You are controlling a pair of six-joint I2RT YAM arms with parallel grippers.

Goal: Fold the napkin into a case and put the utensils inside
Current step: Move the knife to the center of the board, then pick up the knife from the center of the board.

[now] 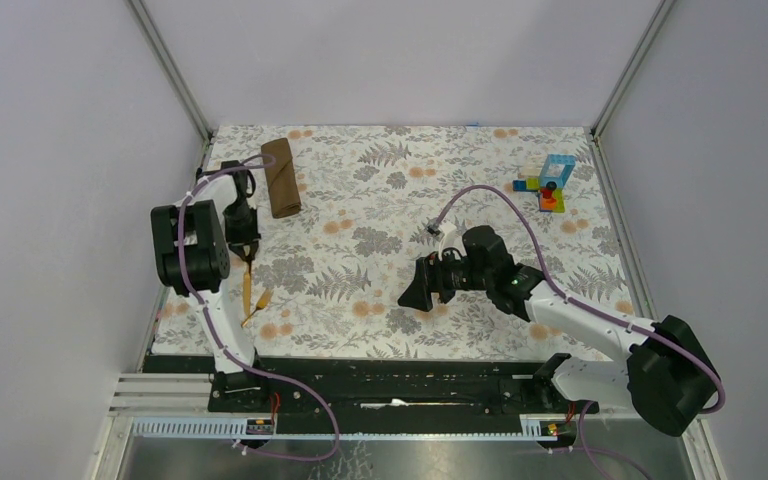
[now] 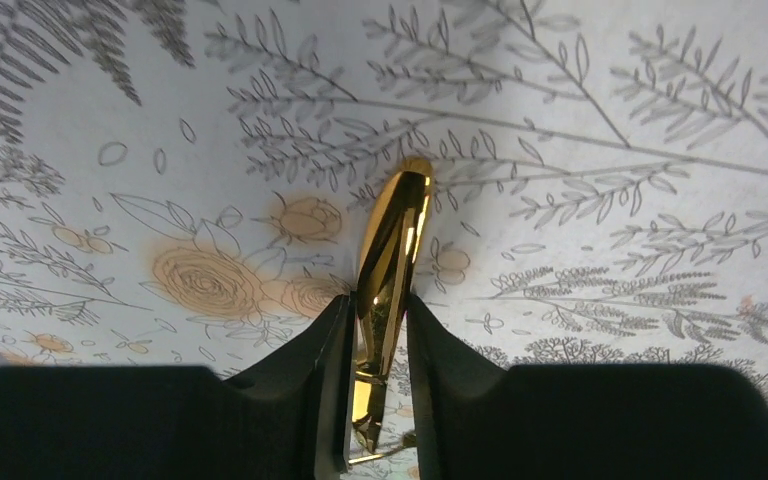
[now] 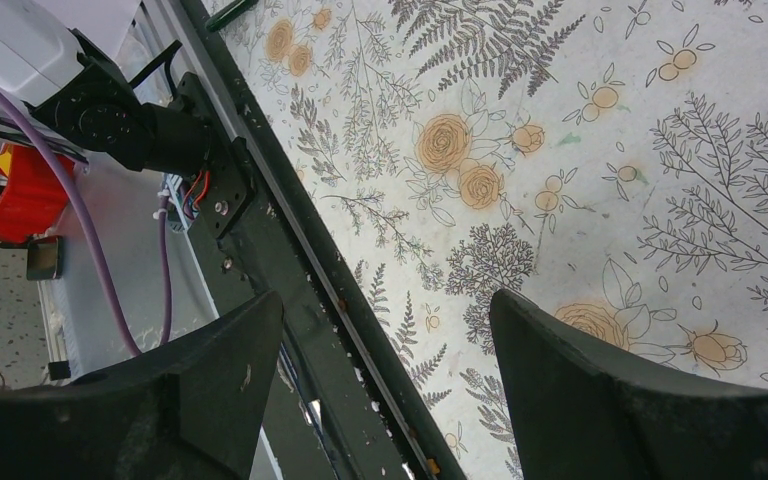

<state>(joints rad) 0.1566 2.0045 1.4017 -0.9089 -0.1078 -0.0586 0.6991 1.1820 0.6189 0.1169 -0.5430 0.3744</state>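
Note:
The brown napkin (image 1: 282, 178) lies folded into a narrow strip at the table's far left. My left gripper (image 1: 249, 256) points down just in front of it. In the left wrist view its jaws (image 2: 378, 300) press on both sides of a shiny golden utensil (image 2: 392, 240), whose rounded end sticks out past the fingertips. From above, that utensil (image 1: 247, 291) runs toward the near edge, and a second utensil (image 1: 262, 297) lies slanted beside it. My right gripper (image 1: 415, 289) hovers open over the table's middle front, with nothing between its fingers (image 3: 385, 300).
A stack of colourful toy blocks (image 1: 550, 180) stands at the far right. The floral table covering (image 1: 410, 230) spans the work area. The black base rail (image 3: 300, 300) runs along the near edge. Walls enclose the table on three sides.

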